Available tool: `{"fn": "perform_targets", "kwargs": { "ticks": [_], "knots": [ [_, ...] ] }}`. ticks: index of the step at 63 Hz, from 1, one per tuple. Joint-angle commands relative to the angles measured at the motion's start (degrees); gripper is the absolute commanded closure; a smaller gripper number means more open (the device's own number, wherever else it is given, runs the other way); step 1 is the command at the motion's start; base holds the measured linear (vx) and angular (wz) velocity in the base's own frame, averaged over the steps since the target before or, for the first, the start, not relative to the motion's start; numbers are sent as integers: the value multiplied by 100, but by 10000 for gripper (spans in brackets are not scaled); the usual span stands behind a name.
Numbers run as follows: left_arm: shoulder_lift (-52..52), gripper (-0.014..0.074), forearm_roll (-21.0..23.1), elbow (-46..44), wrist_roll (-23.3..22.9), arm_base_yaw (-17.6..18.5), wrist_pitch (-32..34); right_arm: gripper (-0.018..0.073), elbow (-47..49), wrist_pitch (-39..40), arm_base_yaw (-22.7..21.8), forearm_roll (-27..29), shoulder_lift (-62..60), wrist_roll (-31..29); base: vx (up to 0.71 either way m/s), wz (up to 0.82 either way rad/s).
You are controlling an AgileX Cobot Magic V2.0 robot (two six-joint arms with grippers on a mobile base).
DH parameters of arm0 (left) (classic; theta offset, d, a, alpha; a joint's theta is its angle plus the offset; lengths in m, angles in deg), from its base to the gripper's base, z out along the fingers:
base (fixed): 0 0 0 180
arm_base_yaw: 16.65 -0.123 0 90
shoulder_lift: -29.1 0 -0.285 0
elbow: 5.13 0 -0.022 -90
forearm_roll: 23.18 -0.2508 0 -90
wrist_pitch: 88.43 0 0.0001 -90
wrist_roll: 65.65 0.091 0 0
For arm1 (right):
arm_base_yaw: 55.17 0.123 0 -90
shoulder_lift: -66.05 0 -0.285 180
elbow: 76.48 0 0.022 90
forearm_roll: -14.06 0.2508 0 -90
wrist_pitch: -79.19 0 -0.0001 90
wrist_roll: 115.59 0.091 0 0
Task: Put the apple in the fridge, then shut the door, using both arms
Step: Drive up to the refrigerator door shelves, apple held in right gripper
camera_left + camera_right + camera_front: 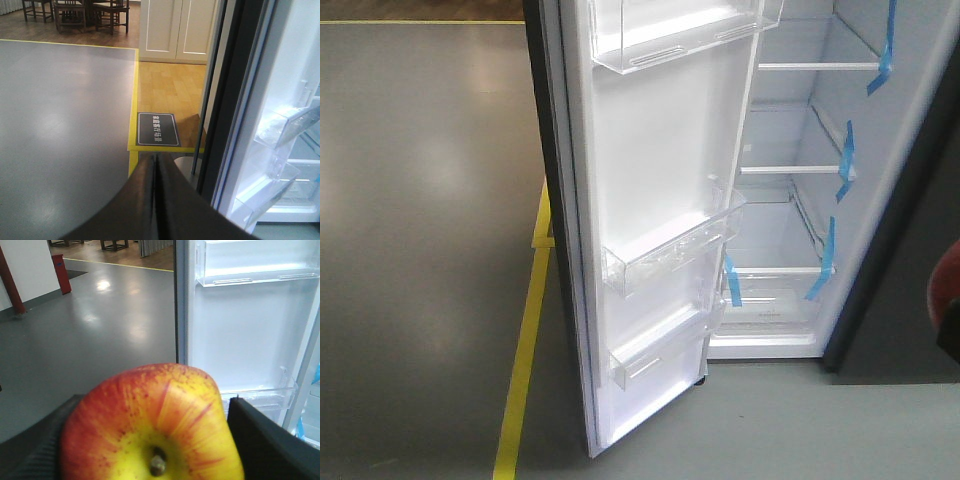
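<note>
The fridge (790, 215) stands open, showing a white interior, glass shelves and strips of blue tape (845, 160). Its door (660, 200) is swung wide to the left, white inside, with clear plastic bins (670, 250). My right gripper (150, 407) is shut on the red-and-yellow apple (145, 425), stem end toward the camera, with dark fingers (265, 445) on either side. The apple faces the door's inner side (240, 330). At the front view's right edge the apple (945, 285) shows as a red blur. My left gripper (156, 157) is shut and empty, low beside the door's outer edge (227, 100).
A yellow tape line (525, 340) runs along the grey floor left of the door. A dark floor sign (157, 129), a white cabinet (175, 30) and chairs (90, 12) lie beyond. A dark grey panel (910, 290) stands right of the fridge. A red post (62, 272) stands far left.
</note>
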Motion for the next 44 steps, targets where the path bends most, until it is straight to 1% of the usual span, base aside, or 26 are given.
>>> {"fn": "perform_targets", "kwargs": {
  "ticks": [1,44],
  "knots": [
    [-36,603,-11,121,-17,-8,429,563,124,333,-20,294,58,-66,18,-1],
    [-36,603,-11,121,-17,-8,429,563,124,338,-20,294,58,-66,16,-1]
  ]
}}
